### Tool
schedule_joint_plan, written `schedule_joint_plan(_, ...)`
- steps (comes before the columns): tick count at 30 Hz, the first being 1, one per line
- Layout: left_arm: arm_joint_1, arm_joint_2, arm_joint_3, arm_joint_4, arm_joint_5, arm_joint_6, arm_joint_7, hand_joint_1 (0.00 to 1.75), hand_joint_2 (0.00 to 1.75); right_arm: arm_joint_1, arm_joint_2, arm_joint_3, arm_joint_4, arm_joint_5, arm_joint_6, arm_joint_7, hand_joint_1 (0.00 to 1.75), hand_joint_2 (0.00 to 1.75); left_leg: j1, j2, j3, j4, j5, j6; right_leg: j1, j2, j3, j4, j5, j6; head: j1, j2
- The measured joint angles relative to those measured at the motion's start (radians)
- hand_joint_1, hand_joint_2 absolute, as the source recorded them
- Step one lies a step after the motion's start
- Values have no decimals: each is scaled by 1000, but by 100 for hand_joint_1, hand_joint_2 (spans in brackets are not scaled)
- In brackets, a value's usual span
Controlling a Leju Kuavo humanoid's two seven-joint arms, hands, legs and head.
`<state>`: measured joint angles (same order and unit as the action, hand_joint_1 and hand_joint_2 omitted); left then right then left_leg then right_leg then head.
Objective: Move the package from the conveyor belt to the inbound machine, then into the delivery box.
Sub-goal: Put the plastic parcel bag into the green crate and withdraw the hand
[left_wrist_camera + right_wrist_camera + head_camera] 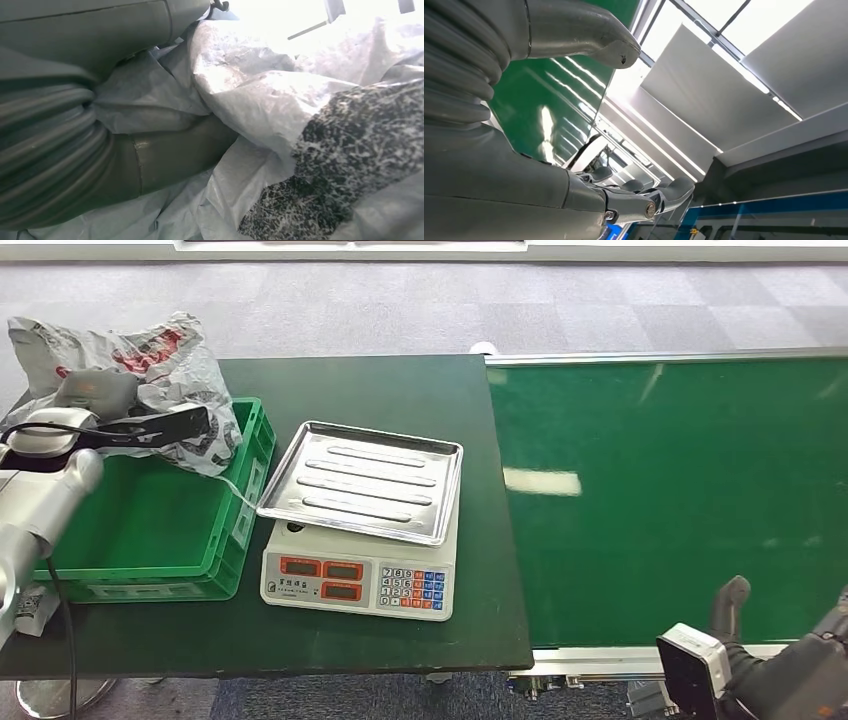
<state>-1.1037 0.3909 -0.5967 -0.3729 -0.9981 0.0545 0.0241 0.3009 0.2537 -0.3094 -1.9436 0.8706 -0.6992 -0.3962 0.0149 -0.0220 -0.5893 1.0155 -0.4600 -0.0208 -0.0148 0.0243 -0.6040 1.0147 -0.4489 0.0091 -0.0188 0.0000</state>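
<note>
Left arm: silver, entering from the lower left of the head view and reaching forward. Left hand: raised, grey fingers closed on a crumpled plastic-wrapped package that bulges above and below them. In the left wrist view the grey ribbed cover and thick thumb press into the package's white film, folds bunched on either side of the thumb.

Right arm: low at the lower right corner of the head view. Right hand: thumb raised, nothing held. In the right wrist view its fingers lie apart from the thumb, slightly curled, with open space between them.
</note>
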Motion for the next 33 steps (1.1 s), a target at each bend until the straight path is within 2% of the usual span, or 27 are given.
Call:
schedule_joint_plan(16, 36, 27, 26, 12, 8, 0, 4, 175, 175, 9, -14, 0, 0, 0, 0, 4, 0, 175, 0, 0, 0, 0, 0, 0, 0, -1, 0, 0, 0, 0, 0, 0)
schedule_joint_plan(17, 37, 27, 27, 12, 8, 0, 4, 133, 175, 10, -15, 0, 0, 0, 0, 4, 0, 175, 0, 0, 0, 0, 0, 0, 0, -1, 0, 0, 0, 0, 0, 0)
schedule_joint_plan(20, 42, 29, 36, 12, 17, -10, 4, 2, 44, 13, -18, 0, 0, -5, 0, 3, 0, 175, 0, 0, 0, 0, 0, 0, 0, -1, 0, 0, 0, 0, 0, 0)
schedule_joint_plan(21, 44, 29, 42, 13, 22, -14, 6, 0, 0, 15, -19, 0, 0, -8, 0, 3, 0, 175, 0, 0, 0, 0, 0, 0, 0, -1, 0, 0, 0, 0, 0, 0)
schedule_joint_plan(24, 50, 26, 57, 12, 27, -6, 16, 0, 0, 21, -20, 0, 0, -12, 0, -1, 0, 175, 0, 0, 0, 0, 0, 0, 0, -1, -1, 0, 0, 0, 0, 0)
schedule_joint_plan(29, 56, 18, 97, -6, 27, 72, 31, 0, 0, 32, -20, 0, 0, -10, 0, -5, 0, 175, 0, 0, 0, 0, 0, 0, 0, -1, -1, 0, 0, 0, 0, 0)
schedule_joint_plan(33, 57, 13, 129, -22, 32, 99, 31, 0, 0, 35, -20, 0, 0, -11, 0, -9, 0, 175, 0, 0, 0, 0, 0, 0, 0, -1, -1, 0, 0, 0, 0, 0)
